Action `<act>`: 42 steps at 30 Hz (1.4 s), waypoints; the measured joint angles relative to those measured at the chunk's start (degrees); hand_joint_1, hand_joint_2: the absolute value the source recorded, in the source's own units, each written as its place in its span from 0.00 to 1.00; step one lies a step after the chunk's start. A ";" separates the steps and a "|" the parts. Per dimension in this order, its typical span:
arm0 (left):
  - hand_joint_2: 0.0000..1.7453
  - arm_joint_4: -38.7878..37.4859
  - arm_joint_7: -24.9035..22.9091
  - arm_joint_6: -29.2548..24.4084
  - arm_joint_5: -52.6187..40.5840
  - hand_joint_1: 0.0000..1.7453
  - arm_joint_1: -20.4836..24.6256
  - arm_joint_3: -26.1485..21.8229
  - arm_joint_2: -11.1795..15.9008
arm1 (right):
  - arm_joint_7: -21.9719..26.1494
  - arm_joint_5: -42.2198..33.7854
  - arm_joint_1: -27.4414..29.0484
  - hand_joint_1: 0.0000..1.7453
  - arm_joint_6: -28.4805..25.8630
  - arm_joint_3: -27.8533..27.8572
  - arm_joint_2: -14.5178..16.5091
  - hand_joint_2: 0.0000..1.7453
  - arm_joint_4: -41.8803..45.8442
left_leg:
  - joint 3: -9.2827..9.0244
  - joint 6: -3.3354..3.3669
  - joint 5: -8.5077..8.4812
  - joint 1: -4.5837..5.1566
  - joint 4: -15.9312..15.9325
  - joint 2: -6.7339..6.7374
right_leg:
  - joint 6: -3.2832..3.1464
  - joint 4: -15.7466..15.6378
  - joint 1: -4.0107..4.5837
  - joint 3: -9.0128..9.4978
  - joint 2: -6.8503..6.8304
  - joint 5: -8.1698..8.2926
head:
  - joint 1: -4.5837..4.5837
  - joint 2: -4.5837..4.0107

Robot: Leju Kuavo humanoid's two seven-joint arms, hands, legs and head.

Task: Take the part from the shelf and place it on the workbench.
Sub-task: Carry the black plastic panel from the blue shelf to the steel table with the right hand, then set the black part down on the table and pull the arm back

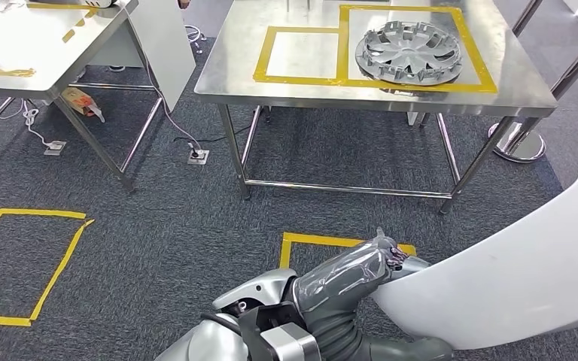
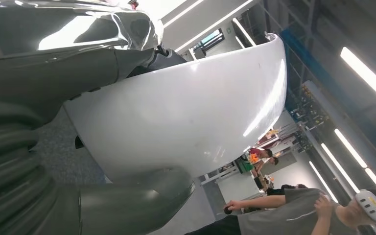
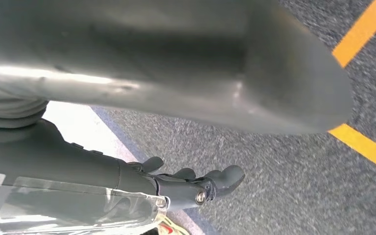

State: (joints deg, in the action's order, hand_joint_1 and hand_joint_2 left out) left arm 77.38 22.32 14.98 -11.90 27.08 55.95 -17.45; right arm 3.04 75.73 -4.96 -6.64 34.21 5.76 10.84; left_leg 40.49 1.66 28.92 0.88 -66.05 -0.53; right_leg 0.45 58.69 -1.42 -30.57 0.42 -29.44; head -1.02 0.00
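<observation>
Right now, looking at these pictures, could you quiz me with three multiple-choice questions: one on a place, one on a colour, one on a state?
1. Where is the silver wheel cover? A on the floor; B inside the larger taped frame on the workbench; C on a chair.
2. What colour is the floor tape? A red; B yellow; C blue.
3. The white panel is: A held by the left hand; B lying on the workbench; C flat on the carpet.
Answers: B, it lies within that frame; B, yellow outlines; A, the hand grips its edge.

White part (image 1: 527,278), silver hubcap (image 1: 410,51), yellow tape (image 1: 342,53) on steel workbench (image 1: 233,75), grey speckled carpet (image 1: 165,226)
</observation>
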 joint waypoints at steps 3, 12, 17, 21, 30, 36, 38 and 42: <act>1.00 0.03 0.05 0.08 0.05 1.00 0.01 -0.01 -0.03 | -0.07 0.01 -0.11 0.00 -0.01 0.02 0.23 0.00 -0.01 | -2.82 1.69 -4.07 1.07 7.51 -0.31 | 0.76 -0.26 0.09 1.33 0.26 -1.06 | 0.01 0.00; 1.00 0.21 0.19 0.74 0.05 1.00 0.10 0.10 -0.30 | -0.27 -0.08 -0.03 0.00 -0.20 0.00 0.06 0.00 0.01 | -7.28 2.62 -2.23 0.49 9.15 -0.40 | 2.83 15.05 0.10 -7.84 0.04 -6.25 | 1.12 0.01; 1.00 0.16 0.19 1.06 0.03 1.00 0.14 0.17 -0.29 | -0.75 -0.20 0.04 0.00 -0.11 0.01 -0.10 0.00 -0.01 | -10.30 1.55 0.46 0.54 8.96 -0.47 | 2.52 0.96 -0.06 -4.60 -0.19 2.78 | 1.60 0.00; 1.00 0.07 0.19 1.21 -0.01 1.00 0.29 0.20 -0.36 | -0.87 -0.19 0.08 0.00 -0.01 0.05 -0.01 0.00 -0.01 | -10.85 0.40 1.54 0.68 8.12 -0.38 | 0.64 -0.05 0.06 -3.29 -0.30 2.90 | 1.42 0.00; 1.00 -0.04 0.19 1.34 0.03 1.00 0.60 0.48 -0.40 | -0.78 -0.17 0.18 0.00 0.01 0.19 -0.04 0.00 0.03 | -0.38 -0.41 0.01 -0.13 -1.23 -0.03 | -0.21 -0.30 0.14 0.62 -0.21 -0.24 | 0.10 0.00; 1.00 0.02 0.13 1.42 0.05 1.00 0.90 0.59 -0.61 | -0.64 0.08 0.12 0.00 0.16 0.34 0.48 0.00 0.05 | -5.92 2.59 -3.23 1.26 10.01 -0.06 | 1.46 -0.67 -0.37 2.77 -0.42 -0.56 | -0.09 0.01; 1.00 0.10 0.08 1.44 0.08 1.00 0.98 0.62 -0.68 | -0.61 0.16 0.05 0.00 0.14 0.32 0.54 0.00 0.08 | -7.78 2.86 -3.44 0.81 10.97 0.00 | 1.86 1.78 -0.29 2.41 -0.43 -1.26 | 0.02 0.01; 1.00 0.17 0.02 1.45 0.07 1.00 0.96 0.69 -0.67 | -0.63 0.28 -0.04 0.00 0.10 0.32 0.01 0.00 0.09 | -9.39 2.72 -2.37 0.38 11.17 -0.11 | 3.15 13.38 -0.46 -5.48 -0.37 -6.28 | 0.94 0.00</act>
State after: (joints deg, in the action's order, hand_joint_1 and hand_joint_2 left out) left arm 77.55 22.34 16.43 -11.82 28.04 56.65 -18.12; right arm 2.40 76.01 -5.00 -6.54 34.53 5.77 10.93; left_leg 31.10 4.38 26.55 1.26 -54.87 -0.64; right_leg 3.60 72.07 -1.88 -36.04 0.05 -35.72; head -0.09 0.00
